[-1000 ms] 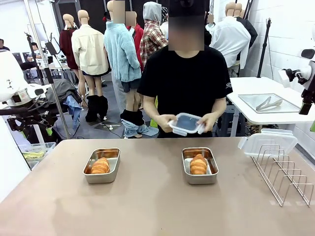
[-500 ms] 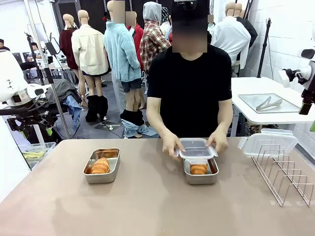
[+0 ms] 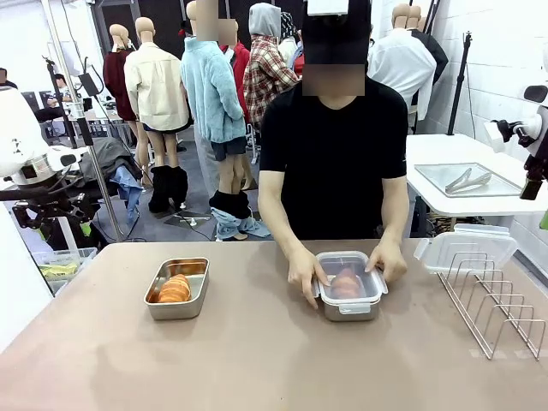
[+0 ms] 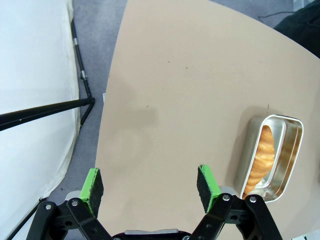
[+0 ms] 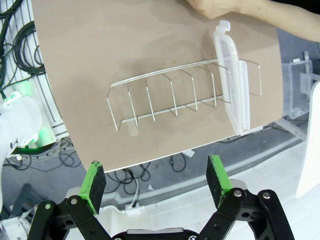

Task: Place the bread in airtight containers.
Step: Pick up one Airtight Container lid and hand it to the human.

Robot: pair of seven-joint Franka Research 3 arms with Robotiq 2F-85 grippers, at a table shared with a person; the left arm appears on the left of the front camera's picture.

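While a person's hands [image 3: 304, 276] lid one rectangular steel tin [image 3: 349, 312], the golden-croissant tin [image 3: 175, 311] left of it sits uncovered; my left gripper [image 4: 150, 181] and right gripper [image 5: 156, 175] gape empty.

- We are seeing bread [image 3: 175, 289] lying in the left tin [image 3: 175, 312] on the table [image 3: 257, 360].
- A lid [image 3: 347, 276] is sitting on the right tin [image 3: 349, 313].
- Farther right, a rack [image 3: 497, 308] is holding a spare lid [image 3: 467, 248].

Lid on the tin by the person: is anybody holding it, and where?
Yes. The person holds the clear lid by its opposite side edges, one hand on each side, other hand across, atop the tin.
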